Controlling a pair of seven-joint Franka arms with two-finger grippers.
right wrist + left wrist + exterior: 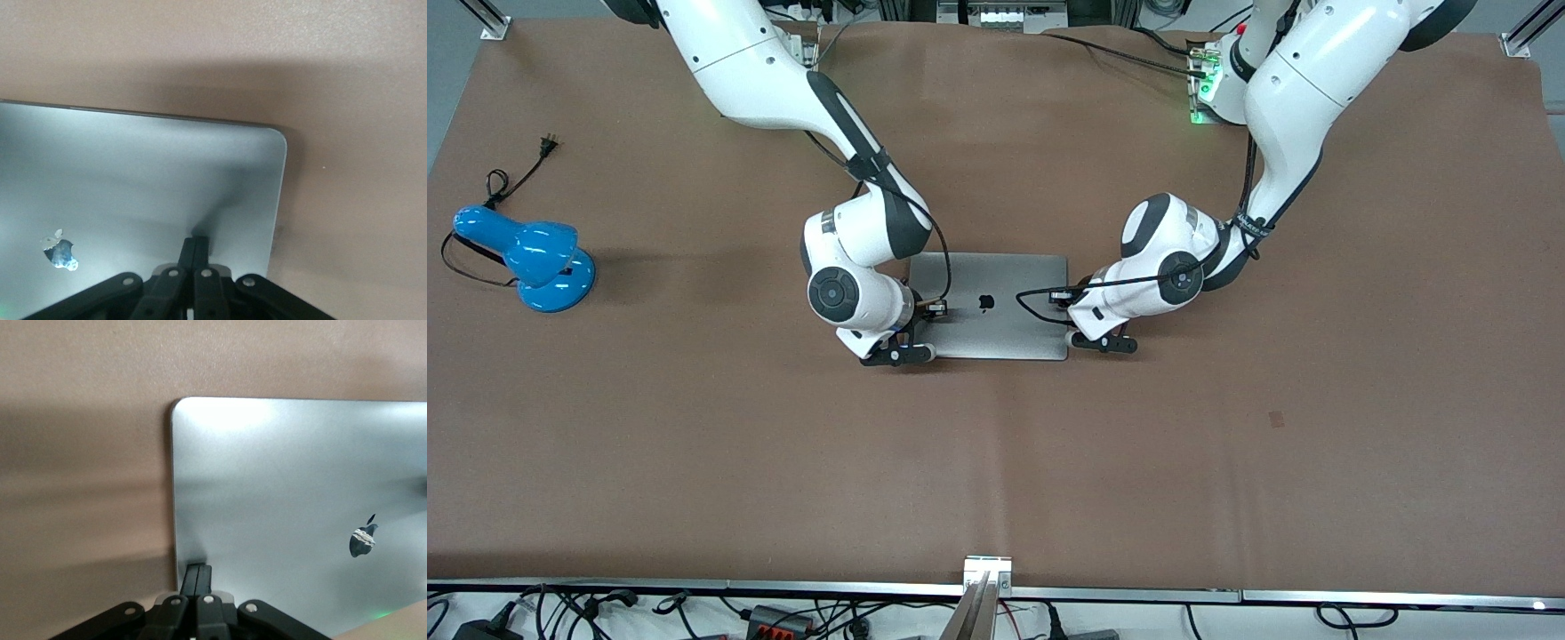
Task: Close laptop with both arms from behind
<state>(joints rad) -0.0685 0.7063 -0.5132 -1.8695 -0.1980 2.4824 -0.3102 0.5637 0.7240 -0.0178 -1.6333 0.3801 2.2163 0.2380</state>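
Observation:
The silver-grey laptop (996, 324) lies shut and flat in the middle of the table, lid up with its black apple logo (986, 302) showing. My left gripper (1072, 322) is shut, its joined fingertips (200, 572) resting on the lid (287, 487) close to the side edge at the left arm's end. My right gripper (921, 325) is shut too, its fingertips (198, 245) set on the lid (133, 173) near the side edge at the right arm's end. Neither holds anything.
A blue desk lamp (529, 258) with a black cord and plug (547, 142) lies toward the right arm's end of the brown table (996, 462). A metal bracket (987, 569) sits at the table edge nearest the front camera.

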